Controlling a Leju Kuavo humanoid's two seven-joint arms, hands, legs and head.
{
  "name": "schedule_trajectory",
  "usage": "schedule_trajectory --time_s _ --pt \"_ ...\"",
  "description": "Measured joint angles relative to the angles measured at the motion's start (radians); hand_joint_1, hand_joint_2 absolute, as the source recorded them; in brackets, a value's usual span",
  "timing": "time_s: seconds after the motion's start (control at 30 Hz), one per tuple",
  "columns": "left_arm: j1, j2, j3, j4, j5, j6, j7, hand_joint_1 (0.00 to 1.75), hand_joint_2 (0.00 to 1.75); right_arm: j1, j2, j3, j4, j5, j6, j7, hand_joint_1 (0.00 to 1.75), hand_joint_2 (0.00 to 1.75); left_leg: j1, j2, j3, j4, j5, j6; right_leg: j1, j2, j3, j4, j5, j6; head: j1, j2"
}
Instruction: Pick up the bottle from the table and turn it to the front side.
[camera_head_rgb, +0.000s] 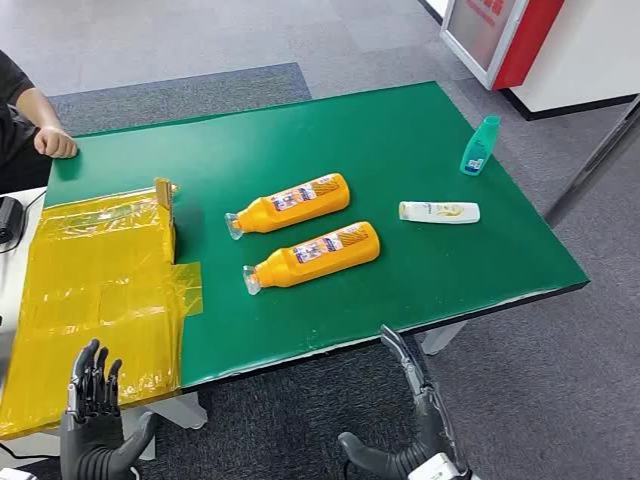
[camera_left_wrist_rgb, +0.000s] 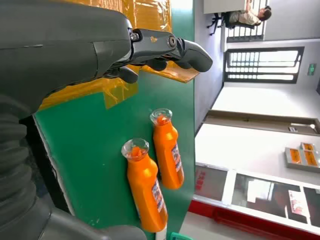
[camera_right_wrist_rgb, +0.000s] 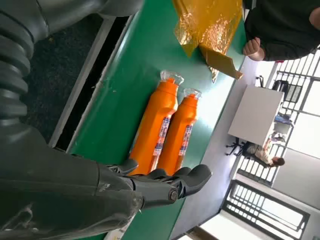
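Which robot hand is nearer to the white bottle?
Right. The right robot hand hangs off the table's near edge, below the white bottle; the left robot hand sits far across, by the yellow sheet.

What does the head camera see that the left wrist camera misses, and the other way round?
Head view alone: the whole white bottle, the whole teal bottle, the right hand and a person's fist on the table's far corner.

Left wrist view alone: a doorway beyond the table, and a person seated far off.

Both: the two orange bottles lying side by side, the green table, the yellow film and the left hand, holding nothing.
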Motion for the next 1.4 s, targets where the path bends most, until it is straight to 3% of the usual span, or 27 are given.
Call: schedule_trajectory --time_s 0.17,0.37,0.83,1.1,1.4 --pt "0.000 0.003 -0.001 -0.002 0.006 0.004 0.000 0.00 1.75 -0.001 -0.005 0.000 -0.009 0.012 -0.005 0.008 0.00 1.75 0.000 0.000 0.000 0.000 0.000 0.000 0.000 0.000 0.000 0.000 0.000 0.000 0.000 0.000" --pt "0.001 0.011 -0.007 -0.002 0.017 0.005 0.000 0.00 1.75 -0.017 -0.011 -0.003 -0.020 0.093 0.001 0.072 0.00 1.75 0.000 0.000 0.000 0.000 0.000 0.000 0.000 0.000 0.000 0.000 0.000 0.000 0.000 0.000" --pt "-0.003 0.024 -0.020 -0.002 0.021 -0.008 0.000 0.00 1.75 -0.075 -0.013 -0.068 -0.033 0.185 0.092 0.131 0.00 1.75 0.000 0.000 0.000 0.000 0.000 0.000 0.000 0.000 0.000 0.000 0.000 0.000 0.000 0.000" --pt "-0.046 0.033 -0.016 0.016 0.004 -0.059 -0.017 0.00 1.75 -0.280 -0.013 -0.147 0.029 0.302 0.299 0.255 0.00 1.75 0.000 0.000 0.000 0.000 0.002 0.000 0.000 0.000 0.000 0.000 0.004 0.000 0.000 0.000" --pt "-0.105 0.036 0.027 0.077 -0.019 -0.127 -0.046 0.00 1.75 -0.561 -0.013 -0.172 0.249 0.356 0.424 0.361 0.00 1.75 0.000 0.000 0.000 0.000 0.006 0.000 0.000 0.000 0.000 0.000 0.006 0.001 0.000 0.000"
